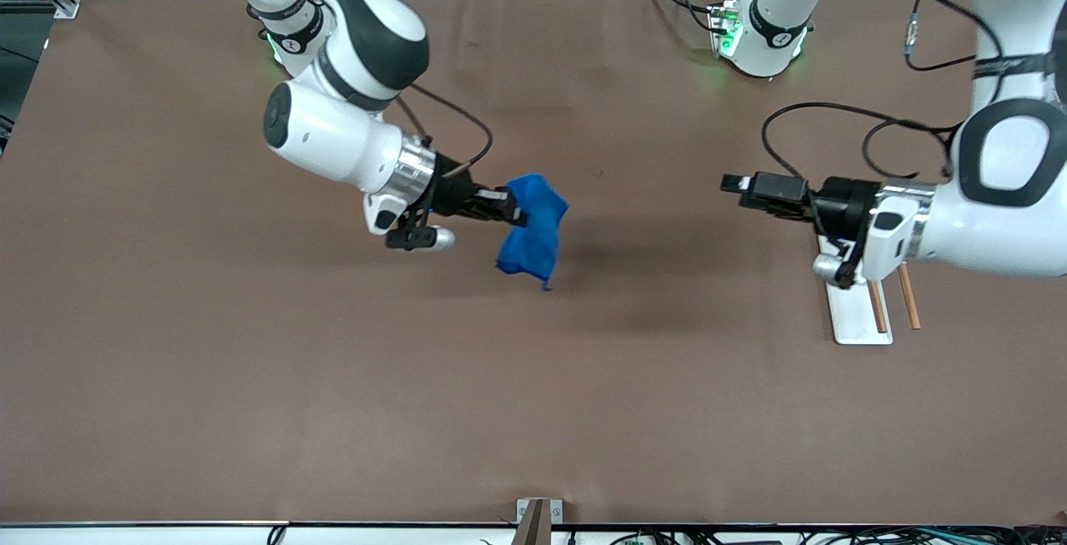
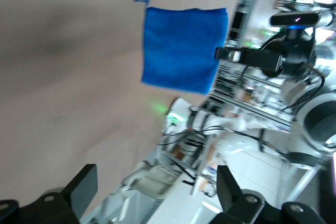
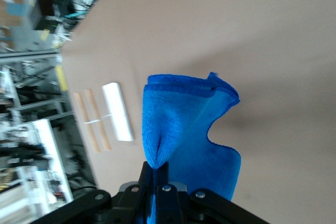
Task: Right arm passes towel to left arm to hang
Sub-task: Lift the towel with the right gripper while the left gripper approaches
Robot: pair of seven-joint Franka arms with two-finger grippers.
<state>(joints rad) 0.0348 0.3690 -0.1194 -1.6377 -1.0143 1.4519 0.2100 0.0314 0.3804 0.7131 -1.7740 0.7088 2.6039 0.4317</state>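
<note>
Low at the desk's (image 1: 250,412) near edge sits a small metal bracket (image 1: 538,513), with a wide stretch of bare brown surface between it and everything else. Toward the right arm's end, the right gripper (image 1: 515,210) is up in the air over the middle of the desk, its jaws clenched on one edge of the towel (image 1: 533,224). That blue cloth hangs free below the jaws, folded over itself, its lowest corner with a short thread dangling clear of the surface and casting a soft shadow on the desk toward the left arm's end. In the right wrist view the pinched edge of the towel (image 3: 184,135) runs straight into the closed fingers (image 3: 160,184), and the darker hem curls along the loose edges. In the left wrist view the towel (image 2: 181,48) shows as a flat square held by one side, the thread at an upper corner. Open desk separates the cloth from the left gripper (image 1: 733,188), which hovers well apart from it, pointing toward it with its jaws spread wide and nothing in them; both fingers (image 2: 81,187) frame the towel in that arm's own view. Under the left arm lies a white rack (image 1: 859,312) with two wooden rods (image 1: 909,297), partly hidden.
</note>
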